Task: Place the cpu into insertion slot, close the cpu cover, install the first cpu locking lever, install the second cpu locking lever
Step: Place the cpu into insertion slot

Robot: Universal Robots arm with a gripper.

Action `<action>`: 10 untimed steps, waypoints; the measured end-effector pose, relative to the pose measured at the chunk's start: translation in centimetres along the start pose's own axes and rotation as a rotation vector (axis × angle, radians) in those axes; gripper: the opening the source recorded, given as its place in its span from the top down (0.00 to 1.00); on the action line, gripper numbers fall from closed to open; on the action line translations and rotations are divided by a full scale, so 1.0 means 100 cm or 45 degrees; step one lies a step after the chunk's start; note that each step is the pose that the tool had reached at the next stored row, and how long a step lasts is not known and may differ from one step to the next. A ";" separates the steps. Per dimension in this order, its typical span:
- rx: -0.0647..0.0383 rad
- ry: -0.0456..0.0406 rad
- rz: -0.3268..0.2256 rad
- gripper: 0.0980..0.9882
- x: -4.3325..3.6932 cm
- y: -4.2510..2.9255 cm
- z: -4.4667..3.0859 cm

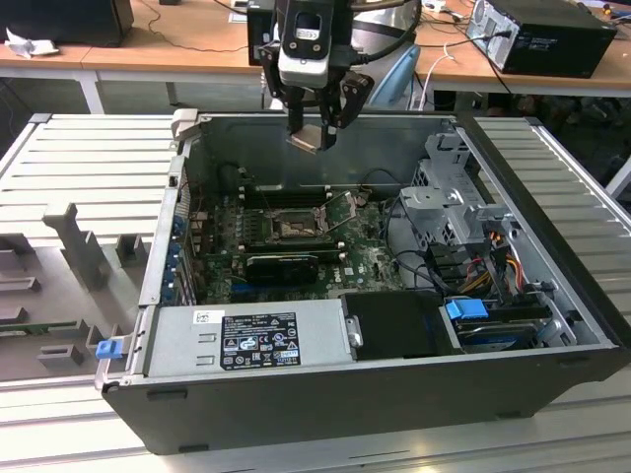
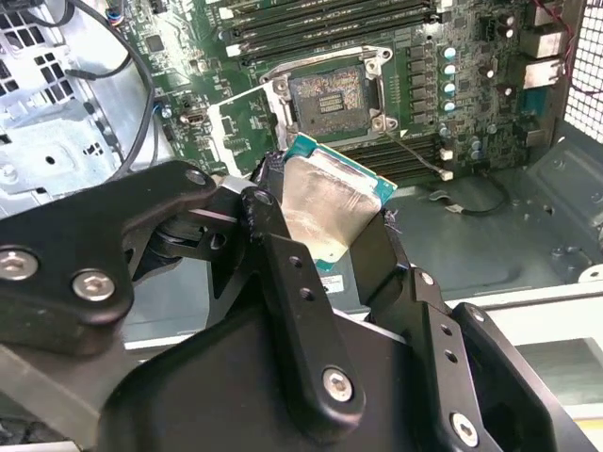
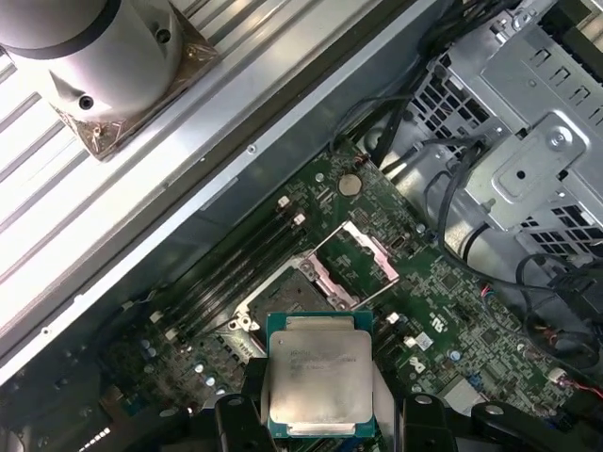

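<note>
My gripper [image 1: 314,133] hangs above the back wall of the open computer case, shut on the cpu [image 1: 306,139], a small square chip with a dull silver top. Both wrist views show the cpu [image 2: 325,202] [image 3: 318,377] pinched by its edges between black fingers [image 2: 273,235], tilted, well above the green board. The insertion slot [image 1: 293,229] [image 2: 330,94] [image 3: 287,297] lies bare with a dark centre and silvery rim. Beside it the cpu cover [image 2: 240,118] [image 3: 369,250] stands flipped open. A thin wire lever [image 2: 415,151] sticks out next to the socket.
Long black memory slots [image 1: 281,197] run behind the socket and a black graphics card [image 1: 281,266] lies in front of it. A power supply [image 1: 251,335] fills the case's near side. A metal drive cage [image 1: 449,197] with cables stands at the exterior view's right.
</note>
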State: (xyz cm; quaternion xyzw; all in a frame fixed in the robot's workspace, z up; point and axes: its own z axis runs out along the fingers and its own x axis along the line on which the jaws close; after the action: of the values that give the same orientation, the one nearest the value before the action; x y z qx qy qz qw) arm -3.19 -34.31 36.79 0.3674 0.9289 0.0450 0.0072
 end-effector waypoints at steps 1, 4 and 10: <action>0.000 -0.001 0.010 0.52 0.0000 0.0000 0.0000; -0.001 -0.004 0.043 0.52 0.0000 0.0000 0.0002; -0.002 -0.009 0.097 0.52 0.0000 0.0000 0.0005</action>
State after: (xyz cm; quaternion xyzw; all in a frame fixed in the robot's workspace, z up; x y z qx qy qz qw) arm -3.19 -34.31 36.74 0.4025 0.9143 0.0447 0.0089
